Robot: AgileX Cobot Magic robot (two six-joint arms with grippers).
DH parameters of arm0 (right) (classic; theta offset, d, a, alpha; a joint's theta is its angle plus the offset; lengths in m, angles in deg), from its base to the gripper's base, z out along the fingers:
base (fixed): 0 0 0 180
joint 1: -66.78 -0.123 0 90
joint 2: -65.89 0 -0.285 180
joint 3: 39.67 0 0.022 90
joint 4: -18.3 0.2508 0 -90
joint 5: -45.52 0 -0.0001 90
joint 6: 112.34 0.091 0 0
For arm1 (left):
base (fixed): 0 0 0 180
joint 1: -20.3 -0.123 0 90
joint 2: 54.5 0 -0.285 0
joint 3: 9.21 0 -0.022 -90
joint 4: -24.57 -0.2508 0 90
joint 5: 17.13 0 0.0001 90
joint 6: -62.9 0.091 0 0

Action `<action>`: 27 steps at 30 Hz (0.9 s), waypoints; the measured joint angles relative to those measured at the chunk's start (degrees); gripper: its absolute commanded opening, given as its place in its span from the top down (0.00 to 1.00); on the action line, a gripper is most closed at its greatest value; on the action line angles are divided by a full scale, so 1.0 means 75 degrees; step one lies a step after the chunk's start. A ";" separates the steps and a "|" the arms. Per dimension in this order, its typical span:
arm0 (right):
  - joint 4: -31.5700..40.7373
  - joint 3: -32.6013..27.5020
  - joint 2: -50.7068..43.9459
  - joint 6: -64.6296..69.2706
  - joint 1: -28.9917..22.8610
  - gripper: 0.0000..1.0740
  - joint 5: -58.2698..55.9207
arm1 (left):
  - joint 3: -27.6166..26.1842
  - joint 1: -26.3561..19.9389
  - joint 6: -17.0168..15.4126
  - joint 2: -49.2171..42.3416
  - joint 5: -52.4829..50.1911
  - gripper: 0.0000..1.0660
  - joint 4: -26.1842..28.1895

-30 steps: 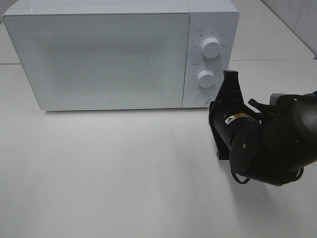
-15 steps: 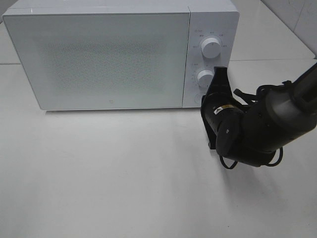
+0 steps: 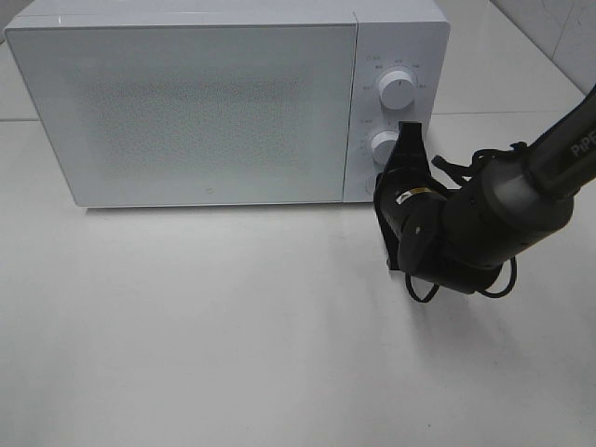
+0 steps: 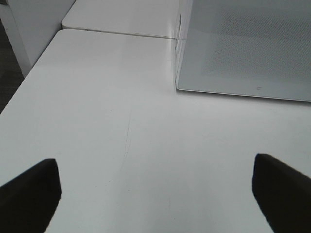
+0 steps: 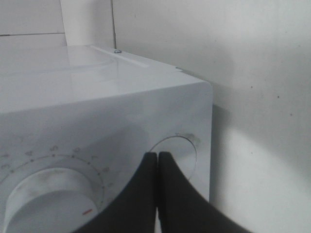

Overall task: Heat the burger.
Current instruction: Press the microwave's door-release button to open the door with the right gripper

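The burger is out of view. The white microwave (image 3: 186, 102) stands at the back of the table with its door closed. My right gripper (image 3: 408, 132) is shut and holds nothing. In the right wrist view the tips of the right gripper (image 5: 157, 156) rest against the round button (image 5: 181, 148) beside the lower knob (image 5: 48, 201). My left gripper (image 4: 155, 194) is open and empty over the bare table, left of the microwave (image 4: 243, 48). It does not show in the high view.
The control panel carries an upper knob (image 3: 398, 89) and a lower knob (image 3: 383, 145). The black right arm (image 3: 475, 233) with its cable lies across the table to the right of the microwave. White table (image 3: 186, 326) spreads in front.
The right gripper has moved left and toward the microwave, from the table beside it up against the lower part of the control panel. It stayed shut. The door has not moved.
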 measured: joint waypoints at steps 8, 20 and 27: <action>-0.0084 0.0183 0.0168 0.0122 0.0008 1.00 -0.0252 | 0.0000 0.0000 0.0000 0.0000 0.0000 0.06 0.0000; -0.0084 0.0435 0.0336 0.0130 0.0153 1.00 -0.0321 | 0.0000 0.0000 0.0000 0.0000 0.0000 0.06 0.0000; 0.0092 0.0596 0.0359 0.0122 0.0191 1.00 -0.0519 | 0.0000 0.0000 0.0000 0.0000 0.0000 0.06 0.0000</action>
